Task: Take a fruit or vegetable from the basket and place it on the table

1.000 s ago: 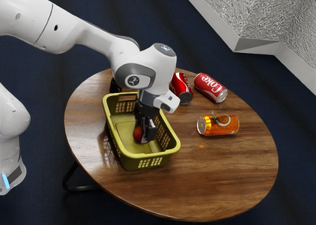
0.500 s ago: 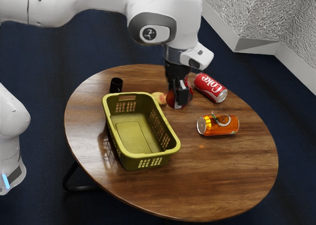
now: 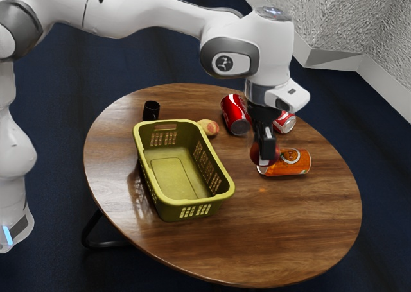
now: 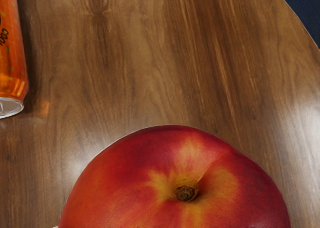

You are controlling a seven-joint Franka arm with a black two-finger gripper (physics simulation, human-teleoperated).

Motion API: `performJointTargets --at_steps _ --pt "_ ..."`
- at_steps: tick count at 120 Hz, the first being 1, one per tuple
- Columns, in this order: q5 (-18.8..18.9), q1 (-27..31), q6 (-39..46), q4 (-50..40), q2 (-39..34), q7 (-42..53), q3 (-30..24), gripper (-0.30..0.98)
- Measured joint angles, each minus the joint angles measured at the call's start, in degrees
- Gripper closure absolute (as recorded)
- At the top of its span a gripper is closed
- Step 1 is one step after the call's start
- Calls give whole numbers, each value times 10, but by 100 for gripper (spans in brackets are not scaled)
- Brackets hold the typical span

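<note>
Gripper (image 3: 264,159): closed on a red-and-yellow nectarine (image 3: 255,154), held above the round wooden table (image 3: 302,231), outside the basket. Near the nectarine, an orange soda can (image 3: 292,163) lies on its side. Behind the gripper, a partly hidden red can (image 3: 286,123); beside it, a red Coke can (image 3: 236,115). Toward the exterior view's left, a peach (image 3: 209,127) just beside the olive-green basket (image 3: 165,208); farther, a black cylindrical object (image 3: 151,110).
</note>
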Motion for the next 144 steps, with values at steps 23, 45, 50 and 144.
performJointTargets --at_steps 23,45,50,144 --pt "20 -29 43 0 41 -1 0 26" --pt "25 -45 62 -2 54 -2 1 26" --pt "25 -46 64 -3 60 -3 2 25" --pt "81 -99 76 41 177 -20 37 25"
